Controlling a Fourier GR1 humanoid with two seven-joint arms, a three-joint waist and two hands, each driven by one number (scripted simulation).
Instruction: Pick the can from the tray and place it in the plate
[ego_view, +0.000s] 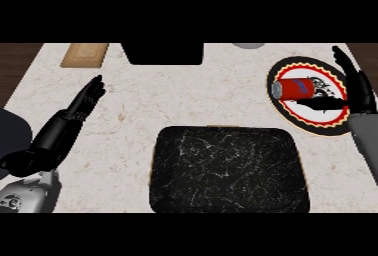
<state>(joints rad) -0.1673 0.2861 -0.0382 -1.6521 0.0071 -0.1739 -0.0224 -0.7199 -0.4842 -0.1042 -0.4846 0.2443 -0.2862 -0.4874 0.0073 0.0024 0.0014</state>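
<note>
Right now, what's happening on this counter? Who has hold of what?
Nothing is being held. The red can lies on its side on the plate, at the counter's right. The right hand is beside it over the plate's right edge, fingers straight, thumb reaching toward the can. The dark tray sits in the middle with nothing on it. The left hand is open at the left, away from both. Judging by this, the can's placement looks done.

Occlusion: right hand (359, 90) covered plate (295, 114) right rim | grey object (249, 45) cut by top band | can (293, 89) label unreadable
</note>
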